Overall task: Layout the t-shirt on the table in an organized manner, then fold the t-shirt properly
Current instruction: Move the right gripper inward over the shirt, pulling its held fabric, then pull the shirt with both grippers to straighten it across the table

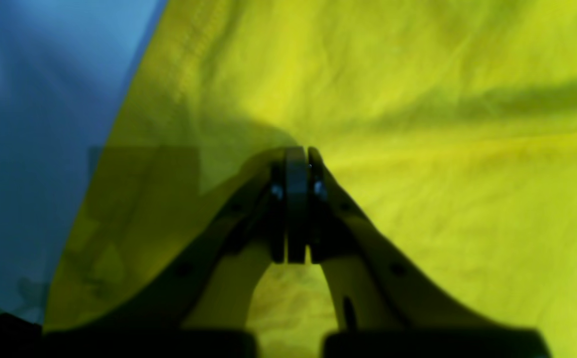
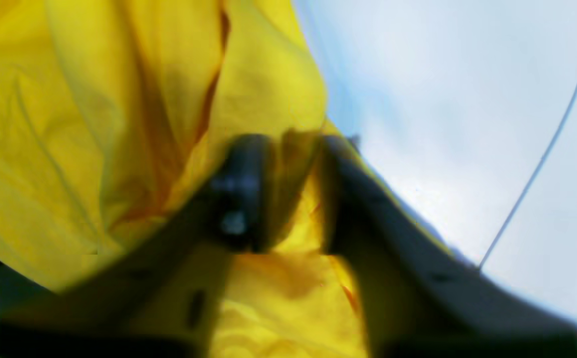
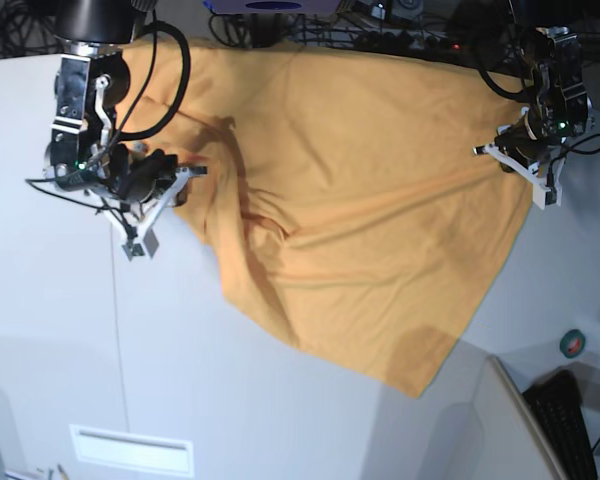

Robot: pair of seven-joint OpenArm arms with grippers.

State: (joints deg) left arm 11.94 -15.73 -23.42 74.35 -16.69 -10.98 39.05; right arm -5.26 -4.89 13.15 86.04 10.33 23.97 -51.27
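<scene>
Tape roll [image 3: 573,343] right; keyboard [image 3: 567,420] lower right

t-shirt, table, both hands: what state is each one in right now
t-shirt: spread over the table, wrinkled, not folded, pinched at one edge
table: partly covered by the t-shirt
left hand: shut on the t-shirt, cloth pulled into creases at its tips
right hand: closing on a bunched fold of the t-shirt at its edge
</scene>
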